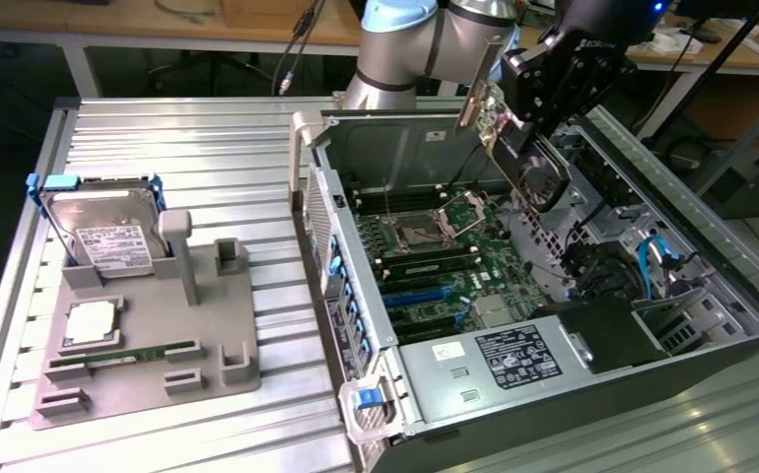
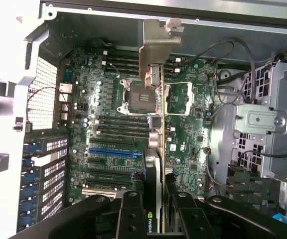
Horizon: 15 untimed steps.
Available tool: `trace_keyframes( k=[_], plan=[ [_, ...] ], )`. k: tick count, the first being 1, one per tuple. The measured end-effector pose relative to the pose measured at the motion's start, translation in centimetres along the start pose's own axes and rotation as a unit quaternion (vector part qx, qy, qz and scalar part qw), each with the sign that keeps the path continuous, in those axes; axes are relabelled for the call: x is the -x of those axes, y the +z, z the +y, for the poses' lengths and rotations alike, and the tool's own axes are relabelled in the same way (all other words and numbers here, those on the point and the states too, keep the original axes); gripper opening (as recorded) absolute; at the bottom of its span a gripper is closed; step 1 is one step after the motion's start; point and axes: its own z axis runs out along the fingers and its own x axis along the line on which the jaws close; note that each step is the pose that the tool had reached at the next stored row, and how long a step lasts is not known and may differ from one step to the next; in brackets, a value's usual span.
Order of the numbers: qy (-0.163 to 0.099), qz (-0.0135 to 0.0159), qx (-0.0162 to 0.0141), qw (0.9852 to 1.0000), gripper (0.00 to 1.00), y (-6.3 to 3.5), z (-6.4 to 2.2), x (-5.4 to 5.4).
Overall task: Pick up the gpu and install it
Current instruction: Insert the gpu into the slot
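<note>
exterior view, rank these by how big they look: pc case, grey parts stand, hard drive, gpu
1. pc case
2. grey parts stand
3. hard drive and gpu look alike; the gpu hangs tilted in the claw, so unranked

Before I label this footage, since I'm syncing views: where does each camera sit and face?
Exterior view: raised beside the table, looking down into the open case; arm and pincer show, holding the gpu.
Wrist view: on the wrist, facing down along the gpu at the motherboard; pincer fingers show.
Shared: gpu, pincer, motherboard, case.
</note>
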Motion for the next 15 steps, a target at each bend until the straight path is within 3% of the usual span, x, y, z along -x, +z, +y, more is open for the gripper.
trace_keyframes(
  k=[15],
  plan=[
    [-0.023,0.0014,0.0002,0.9997,0.27,0.00,0.00,0.00]
  ],
)
